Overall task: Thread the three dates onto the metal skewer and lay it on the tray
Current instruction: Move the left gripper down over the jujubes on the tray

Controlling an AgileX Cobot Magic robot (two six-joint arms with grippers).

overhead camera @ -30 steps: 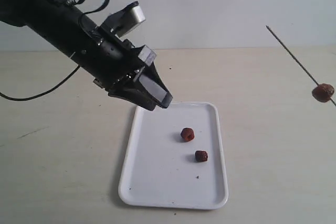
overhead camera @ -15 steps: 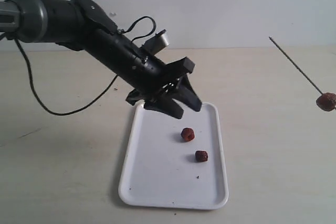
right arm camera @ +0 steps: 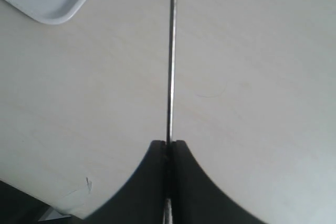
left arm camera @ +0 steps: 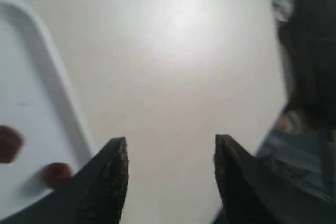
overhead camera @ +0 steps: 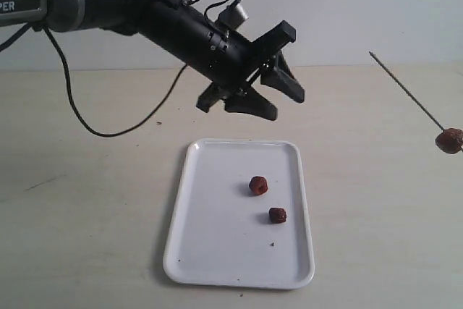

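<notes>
**One date on the skewer, two loose on the tray**

Exterior view: The left gripper [overhead camera: 288, 106] hung in the air above the table [overhead camera: 87, 215], just past the far rim of the tray [overhead camera: 210, 251]. Its jaws were spread wide and held nothing. The tray lay flat on the table. Two dates rested loose on it, apart from each other. The first date [overhead camera: 258, 185] was near the middle. The second date [overhead camera: 277, 215] lay closer to the camera and nearer the right rim. At the right edge of the view the skewer [overhead camera: 405, 88] slanted in the air, tip up and to the left, well apart from the tray. The third date [overhead camera: 448, 140] sat threaded low on it. The right gripper was out of frame. A black cable [overhead camera: 108, 132] drooped from the left arm.

Left wrist view: The left gripper [left arm camera: 170, 145] showed two dark fingertips standing wide apart with only bare table between them. Part of the tray [left arm camera: 37, 93] was visible to one side, with the first date [left arm camera: 9, 142] and the second date [left arm camera: 55, 174] blurred on it.

Right wrist view: The right gripper [right arm camera: 167, 143] was clamped tight on the skewer [right arm camera: 170, 51], which ran straight out from between the closed jaws over the table. A corner of the tray [right arm camera: 50, 1] showed beyond, clear of the rod. The third date could not be seen here.
</notes>
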